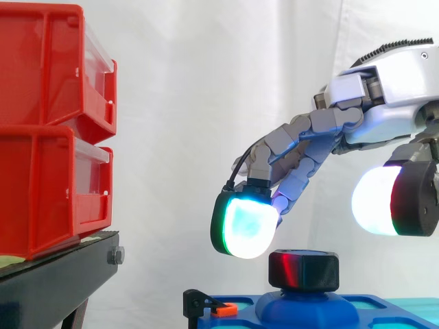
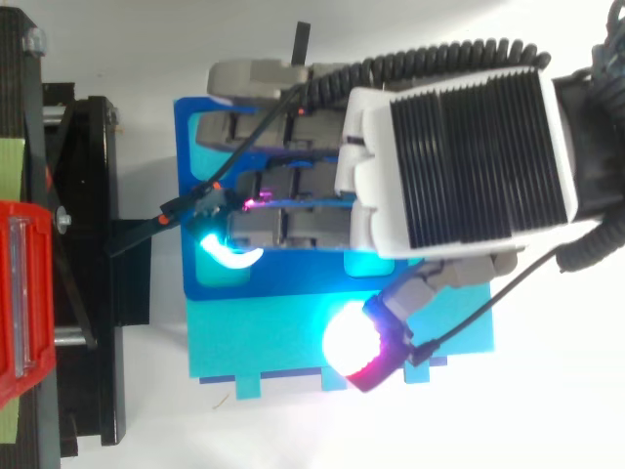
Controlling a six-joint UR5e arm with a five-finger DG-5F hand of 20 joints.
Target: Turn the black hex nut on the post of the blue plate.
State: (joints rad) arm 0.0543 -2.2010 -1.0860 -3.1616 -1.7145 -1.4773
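Two red plastic storage bins (image 1: 48, 130) sit stacked at the upper left of the side view on a black metal stand (image 1: 55, 274), well apart from the work. From where I stand, the grey-and-white robot hand (image 1: 384, 103) comes in from the right edge and hangs over the lower middle. Its fingers are spread and only loosely bent, and they have hold of nothing. One fingertip pad (image 1: 243, 226), glowing cyan and white, hovers just above and to the left of the black hex nut (image 1: 304, 269). The thumb pad (image 1: 376, 200), white with a red edge, hangs up and to the right of it. Neither seems to touch the nut. The nut sits upright on a domed blue boss (image 1: 305, 312) rising from the blue plastic plate (image 2: 188, 147). That plate lies on a paler cyan slab (image 2: 264, 342) toward the lower middle of the top view. I would judge the nut small, light and quite rigid, with a glossy skin that may slip under soft pads. Its flat sides look like the place to take it, thumb on one flat and a finger on the opposite one. It should want twisting about the post, not lifting.
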